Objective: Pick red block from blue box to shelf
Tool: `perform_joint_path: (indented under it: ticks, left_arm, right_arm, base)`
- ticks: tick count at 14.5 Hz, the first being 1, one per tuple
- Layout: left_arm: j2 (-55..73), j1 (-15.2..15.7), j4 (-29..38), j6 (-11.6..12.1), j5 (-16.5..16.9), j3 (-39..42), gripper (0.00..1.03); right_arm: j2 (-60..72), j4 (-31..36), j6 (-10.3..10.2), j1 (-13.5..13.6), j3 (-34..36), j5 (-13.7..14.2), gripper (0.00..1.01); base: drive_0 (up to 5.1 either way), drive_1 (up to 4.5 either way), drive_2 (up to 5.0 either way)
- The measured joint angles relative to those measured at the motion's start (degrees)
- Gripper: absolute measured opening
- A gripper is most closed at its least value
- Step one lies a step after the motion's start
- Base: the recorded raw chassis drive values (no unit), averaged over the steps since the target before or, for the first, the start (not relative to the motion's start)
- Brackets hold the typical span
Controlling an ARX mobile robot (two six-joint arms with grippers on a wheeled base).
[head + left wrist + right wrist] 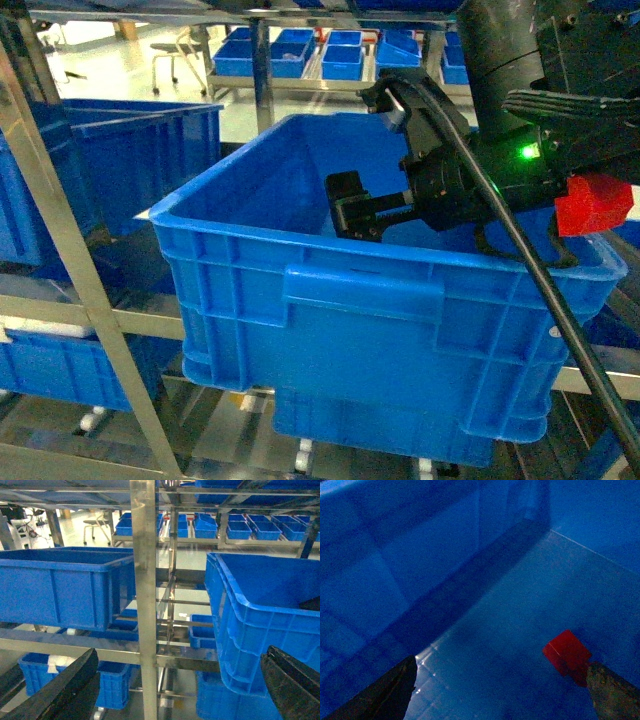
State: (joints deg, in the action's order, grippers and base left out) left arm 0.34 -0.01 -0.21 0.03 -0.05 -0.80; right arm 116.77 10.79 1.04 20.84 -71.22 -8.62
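Setting: a storeroom of racking is seen, with pale floor and a wheeled chair far behind.
Left gripper (180,652): held wide apart with nothing between its dark fingers, in front of the rack and outside any crate.
Right gripper (502,664): likewise spread wide and gripping nothing; it is reached down inside a large dark blue ribbed plastic crate (360,300).
Red block (567,655): a small glossy red piece is lying on the crate's smooth floor, just beside the right-hand finger; contact cannot be told.
Handling: the block is judged light and rigid, with a slick surface likely to slip under a shallow pinch. It is best taken across two opposite flat sides, low on the body, with the fingers squared to those faces.
Crate: it is carried on a crossbar of the shelf (146,580), a rack of shiny steel uprights and rails in several tiers.
Blue box: seen in every view.
Stage: since the block lies free inside a crate on the shelf, the block is judged about to be grasped and picked up.
Farther back: more blue crates are stacked on further racks.
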Motion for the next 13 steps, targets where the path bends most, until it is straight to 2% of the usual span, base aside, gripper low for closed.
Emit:
perform_joint_path:
  ticks: [6,13]
  left_arm:
    - [0.00,0.00,-0.02,0.00,0.00,0.00,0.98]
    - [-0.02,0.00,0.00,0.00,0.00,0.00,0.98]
  right_arm:
    - [-6.32,0.42,-1.70,-1.07,3.26,-1.95,0.98]
    - [-13.68,1.64,-5.79,-1.42,8.98,-4.79,0.98]
  base:
    - [0.0,0.00,0.0]
    - [0.0,0.00,0.0]
